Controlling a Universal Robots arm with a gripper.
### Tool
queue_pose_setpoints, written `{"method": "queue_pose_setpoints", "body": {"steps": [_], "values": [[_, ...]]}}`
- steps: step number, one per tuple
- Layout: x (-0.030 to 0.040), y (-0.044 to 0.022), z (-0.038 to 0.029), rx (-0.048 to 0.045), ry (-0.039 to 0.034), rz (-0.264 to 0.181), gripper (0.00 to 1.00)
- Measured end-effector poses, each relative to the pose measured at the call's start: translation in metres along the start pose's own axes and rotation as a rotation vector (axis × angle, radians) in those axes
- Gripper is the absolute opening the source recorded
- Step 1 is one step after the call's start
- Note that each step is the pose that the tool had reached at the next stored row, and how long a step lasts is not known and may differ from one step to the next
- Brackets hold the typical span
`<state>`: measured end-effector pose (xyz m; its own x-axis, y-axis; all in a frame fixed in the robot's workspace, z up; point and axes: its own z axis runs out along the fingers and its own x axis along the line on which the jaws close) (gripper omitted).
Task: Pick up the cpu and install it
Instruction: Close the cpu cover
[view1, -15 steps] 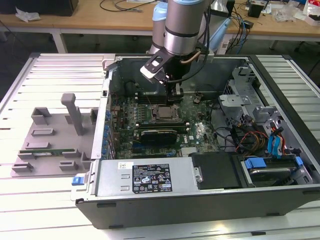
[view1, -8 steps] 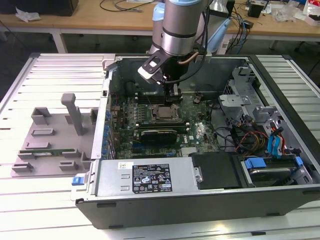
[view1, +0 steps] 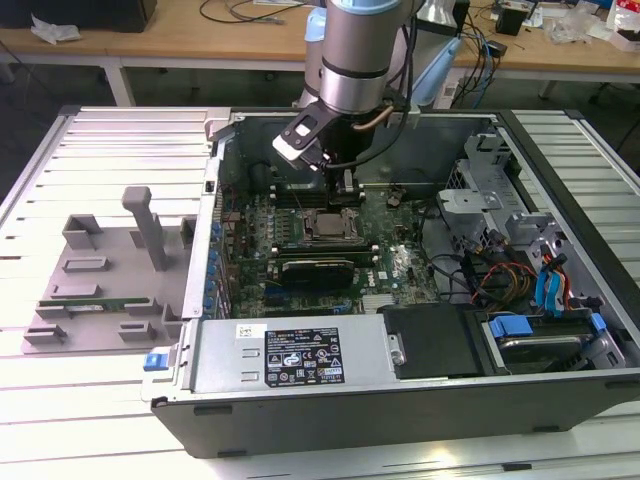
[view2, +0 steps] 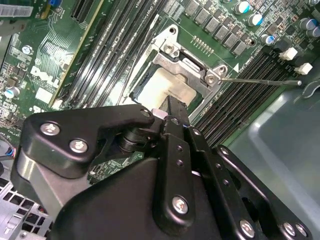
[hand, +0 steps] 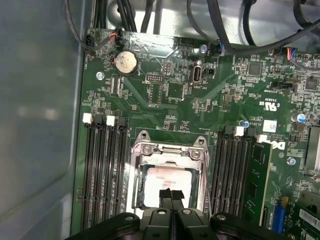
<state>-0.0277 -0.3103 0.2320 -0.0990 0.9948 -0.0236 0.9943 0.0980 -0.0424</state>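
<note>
The black tool (view2: 170, 107), hard and dotted with round silver screws, is closest. Its two fingers are squeezed together with nothing between them, right over the cpu (view2: 167, 87). The cpu lies flat inside the grey metal socket frame (hand: 172, 150) on the green board (hand: 220, 107). It is square, smooth and shiny. If the tool pushes crooked, I think the cpu could tip and hurt the socket.
</note>
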Motion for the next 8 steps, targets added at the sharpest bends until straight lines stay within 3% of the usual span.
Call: {"method": "queue_pose_setpoints", "body": {"steps": [5, 8], "values": [[0.0014, -0.0100, 0.0147, 0.0000, 0.0000, 0.000, 0.11], [0.0019, -0.0135, 0.0201, -0.0001, 0.0000, 0.000, 0.11]]}}
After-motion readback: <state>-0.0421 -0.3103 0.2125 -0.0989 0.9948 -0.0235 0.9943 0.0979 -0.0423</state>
